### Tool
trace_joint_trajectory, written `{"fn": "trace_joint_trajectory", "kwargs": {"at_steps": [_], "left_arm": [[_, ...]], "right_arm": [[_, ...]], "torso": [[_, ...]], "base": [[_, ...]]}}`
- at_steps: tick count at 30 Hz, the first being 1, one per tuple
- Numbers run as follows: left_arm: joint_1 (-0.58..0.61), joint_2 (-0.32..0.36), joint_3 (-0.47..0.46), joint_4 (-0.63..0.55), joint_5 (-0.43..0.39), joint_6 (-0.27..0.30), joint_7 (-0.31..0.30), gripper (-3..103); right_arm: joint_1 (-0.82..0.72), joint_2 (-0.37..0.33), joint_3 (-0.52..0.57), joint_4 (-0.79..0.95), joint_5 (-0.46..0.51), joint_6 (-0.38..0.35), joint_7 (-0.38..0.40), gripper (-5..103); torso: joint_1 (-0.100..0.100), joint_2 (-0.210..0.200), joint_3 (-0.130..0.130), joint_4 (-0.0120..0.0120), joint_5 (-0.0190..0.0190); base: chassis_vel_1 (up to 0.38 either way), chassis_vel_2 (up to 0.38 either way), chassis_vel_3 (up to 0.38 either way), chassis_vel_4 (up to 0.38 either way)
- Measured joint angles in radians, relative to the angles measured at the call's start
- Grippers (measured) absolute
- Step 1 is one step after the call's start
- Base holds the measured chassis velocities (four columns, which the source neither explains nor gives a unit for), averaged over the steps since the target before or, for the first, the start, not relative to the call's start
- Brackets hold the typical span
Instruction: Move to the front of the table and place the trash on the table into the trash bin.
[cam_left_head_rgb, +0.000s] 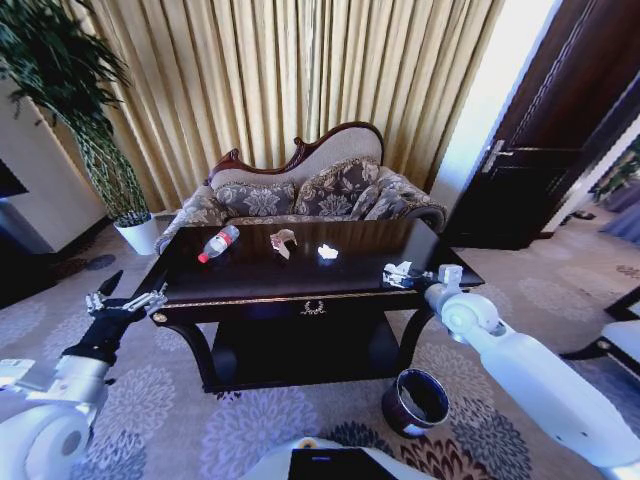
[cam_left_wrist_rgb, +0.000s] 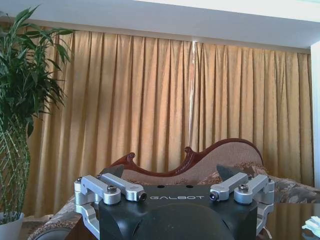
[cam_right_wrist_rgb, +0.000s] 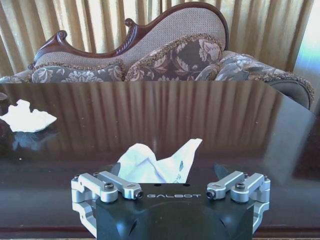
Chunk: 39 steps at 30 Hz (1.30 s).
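Note:
The dark glossy table (cam_left_head_rgb: 250, 290) stands in front of me. On it lie a clear bottle (cam_left_head_rgb: 218, 243) with a red cap, a tan wrapper (cam_left_head_rgb: 283, 241) and a white paper wad (cam_left_head_rgb: 327, 252). A second white wad (cam_left_head_rgb: 398, 268) sits near the table's right front edge. My right gripper (cam_left_head_rgb: 408, 280) is open at that wad; in the right wrist view the wad (cam_right_wrist_rgb: 150, 162) lies between the spread fingers of the gripper (cam_right_wrist_rgb: 169, 174), and the other wad (cam_right_wrist_rgb: 27, 117) lies farther off. The dark trash bin (cam_left_head_rgb: 415, 402) stands on the carpet under my right arm. My left gripper (cam_left_head_rgb: 125, 298) hangs open by the table's left front corner.
An ornate sofa (cam_left_head_rgb: 300, 190) stands behind the table, with gold curtains (cam_left_head_rgb: 300, 70) behind it. A potted plant (cam_left_head_rgb: 135, 232) is at the back left and a dark door (cam_left_head_rgb: 540, 150) at the right. Patterned carpet surrounds the table.

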Motion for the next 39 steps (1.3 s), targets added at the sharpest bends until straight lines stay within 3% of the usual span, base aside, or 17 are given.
{"fn": "trace_joint_trajectory", "kwargs": {"at_steps": [3,6,8,16,20,22,26,28,30,35,39], "left_arm": [[-0.001,0.001,0.001,0.001,0.000,0.000,0.001,100],[-0.001,0.002,0.001,0.001,0.000,0.000,0.002,100],[-0.001,0.002,0.001,0.002,0.000,0.000,0.002,100],[-0.001,0.004,0.000,0.003,-0.001,-0.002,0.005,100],[-0.001,0.004,0.000,0.004,-0.001,-0.002,0.005,100],[-0.001,0.004,-0.001,0.004,-0.001,-0.003,0.005,100],[0.000,0.004,-0.002,0.004,-0.001,-0.004,0.006,100],[-0.001,0.004,-0.003,0.003,-0.001,-0.004,0.006,100],[0.000,0.004,-0.003,0.002,-0.001,-0.004,0.006,100],[0.001,0.004,-0.004,-0.002,-0.002,-0.004,0.006,100],[0.001,0.004,-0.005,-0.006,-0.002,-0.005,0.006,100]], "right_arm": [[0.003,0.006,-0.004,-0.008,-0.002,0.000,0.000,103],[0.004,0.014,-0.010,-0.015,-0.012,0.000,0.000,90],[0.004,0.015,-0.011,-0.017,-0.015,0.001,0.000,90],[0.006,0.017,-0.018,-0.028,-0.033,0.020,-0.001,52],[0.005,0.017,-0.018,-0.028,-0.035,0.022,-0.001,47],[0.001,0.017,-0.016,-0.028,-0.038,0.025,-0.001,30],[-0.004,0.018,-0.013,-0.025,-0.039,0.026,-0.001,25],[-0.009,0.018,-0.006,-0.020,-0.040,0.028,-0.001,9],[-0.013,0.018,-0.002,-0.018,-0.040,0.029,-0.001,4],[-0.025,0.018,0.010,-0.010,-0.040,0.039,-0.001,1],[-0.029,0.024,0.027,0.008,-0.045,0.094,-0.001,0]], "torso": [[0.000,0.000,0.000,0.0001,0.0000],[0.000,0.000,0.000,0.0001,0.0000],[0.000,0.000,0.000,0.0000,0.0000],[0.000,0.000,0.000,0.0000,0.0000],[0.000,0.000,0.000,0.0001,0.0000],[0.000,0.000,0.000,0.0000,0.0000],[0.000,0.000,0.000,0.0000,0.0000],[0.000,0.000,0.000,0.0000,0.0000],[0.000,0.000,0.000,0.0000,0.0000],[0.000,0.000,0.000,0.0000,0.0000],[0.000,0.000,0.000,0.0000,0.0001]], "base": [[0.000,0.000,0.000,0.000],[0.000,0.000,0.000,0.000],[0.000,0.000,0.000,0.000],[0.000,0.000,0.000,0.000],[0.000,0.000,0.000,0.000],[0.000,0.000,0.000,0.000],[0.000,0.000,0.000,0.000],[0.000,0.000,0.000,0.000],[0.000,0.000,0.000,0.000],[0.000,0.000,0.000,0.000],[0.000,0.000,0.000,0.000]]}}
